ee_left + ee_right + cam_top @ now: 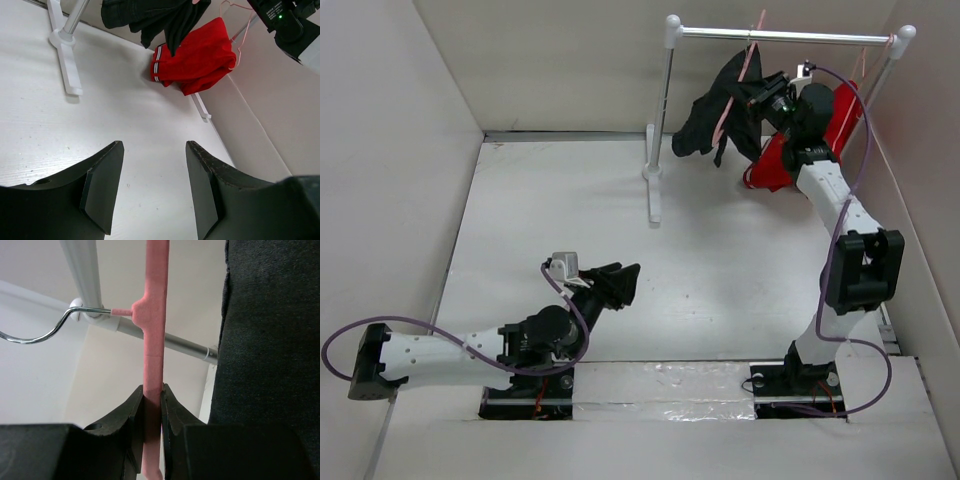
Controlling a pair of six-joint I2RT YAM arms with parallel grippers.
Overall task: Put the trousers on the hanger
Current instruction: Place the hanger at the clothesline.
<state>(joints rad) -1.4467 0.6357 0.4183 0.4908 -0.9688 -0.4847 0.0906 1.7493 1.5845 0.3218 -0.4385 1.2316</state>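
Right gripper [152, 398] clamped on the hanger [154, 315]; hanger hooked on rail [780, 36], table's 1 o'clock; trousers [715, 112] draped over it, hanging dark below rail; left gripper [152, 167] fingers apart, empty, 7 o'clock.

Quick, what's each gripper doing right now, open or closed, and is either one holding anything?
Left gripper: open, holding nothing.
Right gripper: closed on the pink hanger.
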